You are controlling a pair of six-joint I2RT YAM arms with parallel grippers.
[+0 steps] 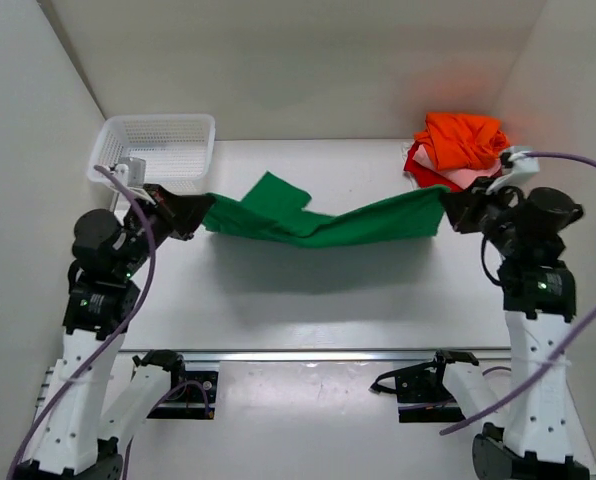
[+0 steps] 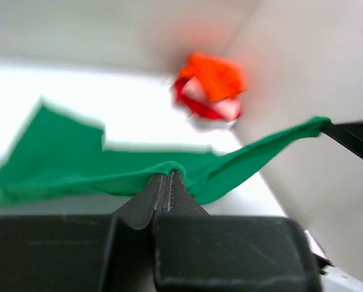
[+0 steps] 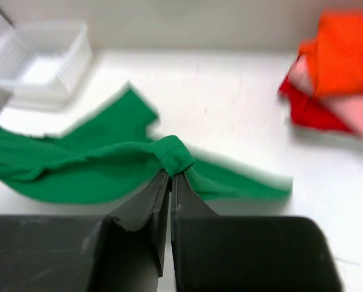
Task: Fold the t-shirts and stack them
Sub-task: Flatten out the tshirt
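Note:
A bright green t-shirt (image 1: pixel 318 222) hangs stretched above the table between my two grippers, sagging in the middle with one sleeve pointing to the back. My left gripper (image 1: pixel 202 214) is shut on its left end; the left wrist view shows the cloth (image 2: pixel 78 164) pinched at the left gripper's tips (image 2: pixel 167 173). My right gripper (image 1: pixel 446 207) is shut on the right end; the right wrist view shows a hem (image 3: pixel 175 155) bunched at the right gripper's tips (image 3: pixel 171 174). Orange, pink and red t-shirts (image 1: pixel 458 145) lie piled at the back right.
A white plastic mesh basket (image 1: pixel 156 145) stands at the back left, close behind my left gripper. White walls enclose the table (image 1: pixel 328 310) on the left, back and right. A metal rail (image 1: pixel 308 354) runs along the near edge.

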